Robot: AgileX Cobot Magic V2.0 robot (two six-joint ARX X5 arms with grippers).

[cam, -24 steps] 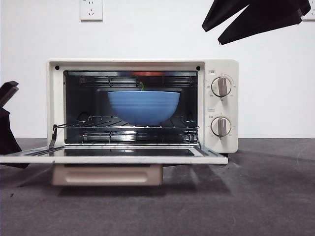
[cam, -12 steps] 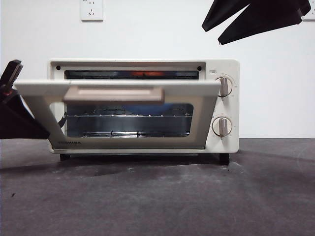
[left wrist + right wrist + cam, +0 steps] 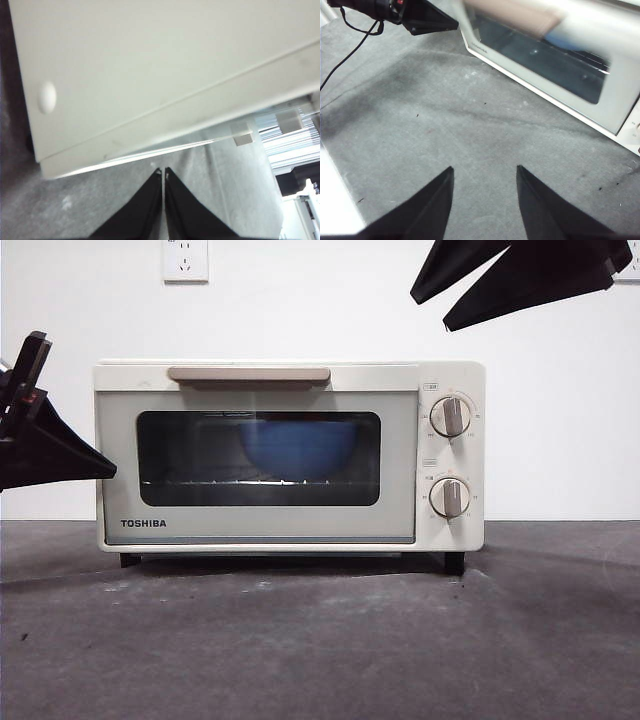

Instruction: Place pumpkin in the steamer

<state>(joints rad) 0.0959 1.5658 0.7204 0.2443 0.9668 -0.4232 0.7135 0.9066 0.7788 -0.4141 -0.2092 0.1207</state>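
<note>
The steamer (image 3: 290,525) is a cream-white TOSHIBA oven in the middle of the table, with its door shut. The pumpkin is hidden; through the dark glass I see only a blue bowl (image 3: 298,448) on the rack. My left gripper (image 3: 108,472) is shut and empty, its tip by the oven's left side near the door edge. The left wrist view shows its tips (image 3: 163,171) pressed together close to the steamer's wall (image 3: 150,65). My right gripper (image 3: 432,310) is open and empty, high at the top right. In the right wrist view its tips (image 3: 485,170) hang over bare table in front of the steamer (image 3: 620,90).
Two round knobs (image 3: 450,416) sit on the oven's right panel, and a beige handle (image 3: 248,374) runs along the door's top. A grey mat (image 3: 320,640) covers the table in front. A wall socket (image 3: 185,258) is behind. A black cable (image 3: 350,45) lies at the left.
The oven door has swung up from lying flat open to fully shut. My left gripper has risen along the oven's left side with it. The right arm has not moved.
</note>
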